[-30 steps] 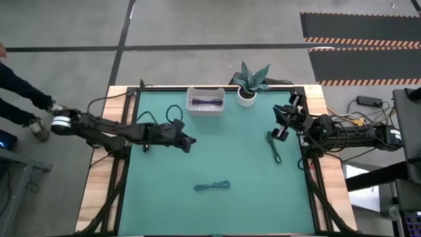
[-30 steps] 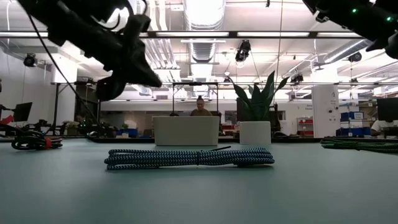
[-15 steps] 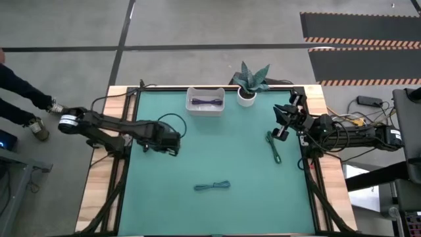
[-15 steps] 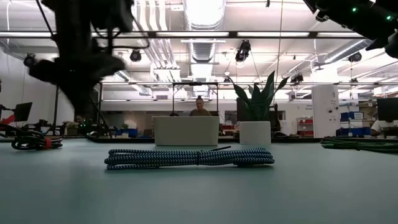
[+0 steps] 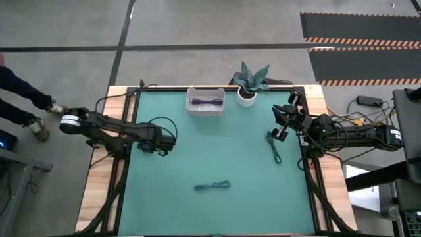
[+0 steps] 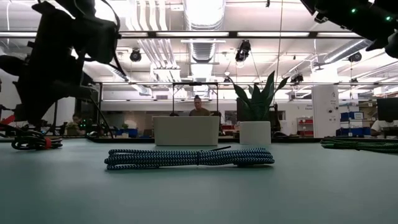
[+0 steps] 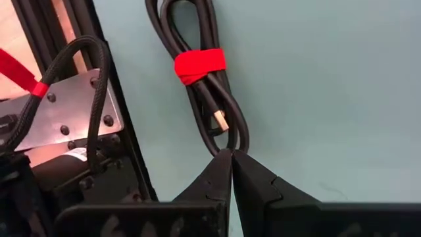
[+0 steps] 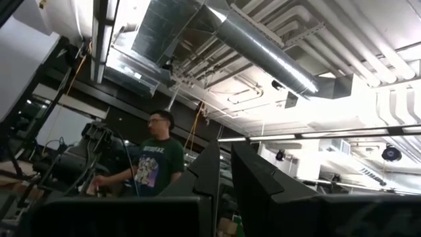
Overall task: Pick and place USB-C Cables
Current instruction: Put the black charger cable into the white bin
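Teal cable (image 5: 212, 186) lies well apart from both | left pincer (image 7: 231, 157) closed, empty | right pincer (image 8: 225, 155) narrow, empty, above green cable (image 5: 274, 146)

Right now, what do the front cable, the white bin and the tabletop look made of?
Front cable: woven fabric sleeve, going by the blue-and-white braid pattern.
White bin: likely plastic; smooth, plain white walls.
Tabletop: teal mat, matte, maybe rubber or vinyl; the edge strips look like bare wood.
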Tool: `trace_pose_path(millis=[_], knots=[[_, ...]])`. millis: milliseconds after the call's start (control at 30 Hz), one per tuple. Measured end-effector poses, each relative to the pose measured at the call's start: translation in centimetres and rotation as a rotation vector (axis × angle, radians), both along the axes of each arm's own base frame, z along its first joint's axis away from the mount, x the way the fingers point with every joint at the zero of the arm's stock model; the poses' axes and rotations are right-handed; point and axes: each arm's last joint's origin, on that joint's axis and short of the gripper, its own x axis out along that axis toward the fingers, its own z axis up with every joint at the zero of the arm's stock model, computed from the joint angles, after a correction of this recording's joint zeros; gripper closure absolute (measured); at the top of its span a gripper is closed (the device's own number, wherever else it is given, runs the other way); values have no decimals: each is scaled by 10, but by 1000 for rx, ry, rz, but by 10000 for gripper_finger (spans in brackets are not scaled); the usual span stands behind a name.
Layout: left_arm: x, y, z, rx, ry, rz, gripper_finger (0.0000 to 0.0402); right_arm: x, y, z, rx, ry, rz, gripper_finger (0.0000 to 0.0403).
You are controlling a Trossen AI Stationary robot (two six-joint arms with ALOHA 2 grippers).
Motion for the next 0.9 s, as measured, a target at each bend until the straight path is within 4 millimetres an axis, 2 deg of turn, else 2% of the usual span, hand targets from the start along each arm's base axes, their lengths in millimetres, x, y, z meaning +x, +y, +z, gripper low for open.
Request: trace_pose_path(millis=[133,233,433,567,667,900], knots=[[0,0,-1,8,0,3,399,0,0,2,2,-9,3,372],[2,0,-1,19,-18,-10,381,2,0,1,9,12,4,371],[1,1,-2,23,-13,-25,311,3,-1,0,14,26,4,372],[3,2,-2,93,-38,-18,257,4,-1,-2,26,44,9,372],[5,4,-3,141,-57,-19,232,4,-1,-2,28,52,8,372],[6,4,-3,152,-66,21,224,6,-3,-5,47,83,-36,372]])
